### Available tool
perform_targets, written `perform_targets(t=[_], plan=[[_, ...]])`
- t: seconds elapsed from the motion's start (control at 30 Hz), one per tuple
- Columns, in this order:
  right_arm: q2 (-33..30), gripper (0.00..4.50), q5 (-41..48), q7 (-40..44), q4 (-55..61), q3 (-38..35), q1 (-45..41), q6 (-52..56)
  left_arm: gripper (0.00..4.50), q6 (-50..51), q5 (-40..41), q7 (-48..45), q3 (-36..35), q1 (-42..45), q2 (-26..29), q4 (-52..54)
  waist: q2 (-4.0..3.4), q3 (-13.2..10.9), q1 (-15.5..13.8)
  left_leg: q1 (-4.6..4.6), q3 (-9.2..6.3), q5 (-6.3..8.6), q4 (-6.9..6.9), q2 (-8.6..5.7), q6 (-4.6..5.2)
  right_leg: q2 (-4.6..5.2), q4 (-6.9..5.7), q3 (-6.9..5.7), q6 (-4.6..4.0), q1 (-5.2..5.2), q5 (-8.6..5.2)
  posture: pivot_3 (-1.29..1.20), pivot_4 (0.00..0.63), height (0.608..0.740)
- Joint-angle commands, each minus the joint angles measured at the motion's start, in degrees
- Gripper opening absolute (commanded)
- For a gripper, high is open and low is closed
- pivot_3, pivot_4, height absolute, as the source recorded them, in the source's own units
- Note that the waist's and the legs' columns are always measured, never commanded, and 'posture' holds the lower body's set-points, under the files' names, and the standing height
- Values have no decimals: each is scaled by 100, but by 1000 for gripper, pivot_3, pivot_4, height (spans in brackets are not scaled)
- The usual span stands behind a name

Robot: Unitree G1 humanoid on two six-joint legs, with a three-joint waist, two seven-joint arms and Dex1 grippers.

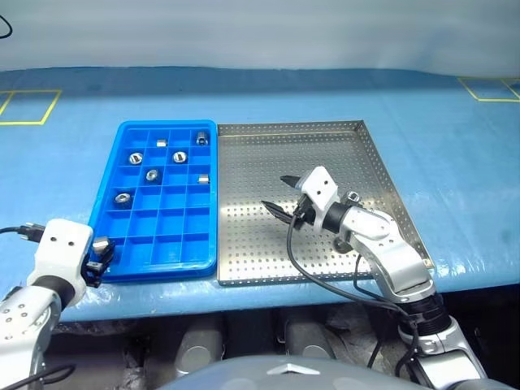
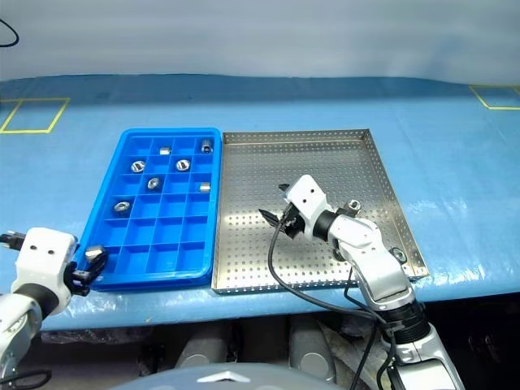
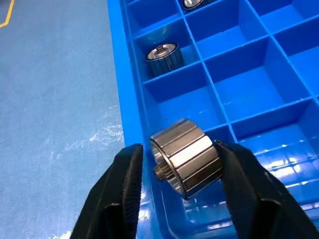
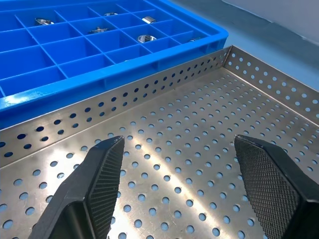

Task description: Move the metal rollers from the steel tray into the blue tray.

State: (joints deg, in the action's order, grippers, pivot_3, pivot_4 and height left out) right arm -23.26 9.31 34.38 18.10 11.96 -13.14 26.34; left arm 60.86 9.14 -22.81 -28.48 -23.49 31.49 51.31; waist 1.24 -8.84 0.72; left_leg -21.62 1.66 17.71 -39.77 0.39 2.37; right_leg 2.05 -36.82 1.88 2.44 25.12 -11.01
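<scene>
Shiny ribbed metal roller [image 3: 185, 158] sitting between the left gripper's [image 1: 99, 254] black fingers [image 3: 119, 191] at the near left corner of the bright blue gridded plastic tray [image 1: 115, 263], jaws slightly spread around it. Seven more rollers [image 1: 151, 174] lying in far compartments. Right gripper [image 4: 192, 186] hovering spread wide over the perforated steel tray [image 1: 325, 138].

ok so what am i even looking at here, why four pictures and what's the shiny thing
It's a two-armed robot. The two wide pictures come from cameras in its head; the two close-ups come from cameras on its wrists. On the blue-covered table sit a blue tray with small compartments, some holding metal rollers, and a steel tray full of holes. The shiny thing is a roller between the left gripper's black fingers, over the blue tray's near corner. The right gripper is open and empty above the steel tray.
</scene>
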Motion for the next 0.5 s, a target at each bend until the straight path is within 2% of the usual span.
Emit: perform_targets(t=[0.03,0.2,0.3,0.37,0.5], plan=[[-1,3703,-10,-60,146,-111,-14,-99,4020,23,1,-10,-98,86,91,36,0,0,7,0,0,0,0,0,0,0,0,0,0,0,0,-4,150,740],[2,3703,13,-107,127,-155,-4,-108,4020,-389,755,-324,-214,692,-368,171,1,1,-1,0,-2,0,-1,-1,0,2,1,-5,0,-3,0,-18,150,740],[-58,3703,-30,-204,82,-225,47,39,4020,-751,1158,-432,337,1208,-666,155,3,2,-3,2,-8,-1,-5,-3,-1,5,3,-13,-1,-12,1,-26,150,740],[-134,3703,-89,-263,41,-272,81,90,4020,-1062,1108,-428,852,1428,-694,4,4,3,12,6,-11,-1,-7,-5,-1,6,3,-14,-1,-20,2,-52,150,740],[-171,3703,-258,-646,65,-514,145,276,4020,-1544,983,-147,1984,2301,-1189,-755,1,4,60,12,-12,0,-8,-8,1,6,5,-13,-1,-30,2,-114,150,740]])
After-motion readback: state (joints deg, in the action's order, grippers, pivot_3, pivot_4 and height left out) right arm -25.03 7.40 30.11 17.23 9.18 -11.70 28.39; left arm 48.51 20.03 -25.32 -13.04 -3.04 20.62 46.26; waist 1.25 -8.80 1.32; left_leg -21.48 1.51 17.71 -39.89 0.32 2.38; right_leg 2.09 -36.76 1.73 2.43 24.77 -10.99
